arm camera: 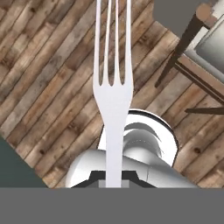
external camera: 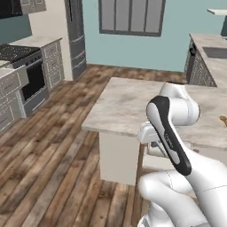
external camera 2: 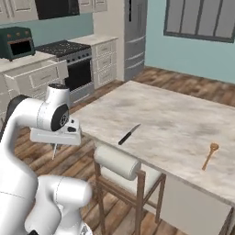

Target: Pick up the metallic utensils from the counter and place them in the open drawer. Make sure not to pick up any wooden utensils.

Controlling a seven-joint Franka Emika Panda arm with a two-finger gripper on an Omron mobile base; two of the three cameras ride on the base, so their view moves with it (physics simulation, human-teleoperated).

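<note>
Silver metal is seen in the hand view: a pale fork [arm camera: 112, 94] is held by the gripper [arm camera: 113, 183], with its prongs pointing away from the hand. The two jaws are squeezed tight on the fork's handle. Under the fork, brown wooden floor planks [arm camera: 48, 83] are seen, so the fork is held in the air above the floor and not over the counter. Part of a wooden chair [arm camera: 199, 57] is seen at the top right of the hand view.

From the right base view, the gripper [external camera 2: 55, 148] is seen hanging down beside the island, just off its near edge. A thin sliver of the fork [external camera 2: 54, 151] is seen poking down from it, but it is too small for any detail.

On the counter [external camera 2: 170, 124], a knife with a black handle [external camera 2: 129, 134] is laid flat near the front edge, with its blade pointing away from the robot. An orange-brown wooden spoon [external camera 2: 210, 155] is laid well apart from the knife, farther to the right on the same stone top. A stool with a pale padded seat [external camera 2: 120, 167] is placed just in front of the counter, below the knife.

From the left base view, the counter [external camera: 128, 104] is partly hidden by the white arm [external camera: 170, 128]. A tiny bit of the wooden spoon [external camera: 223, 119] is seen at the right edge.
</note>
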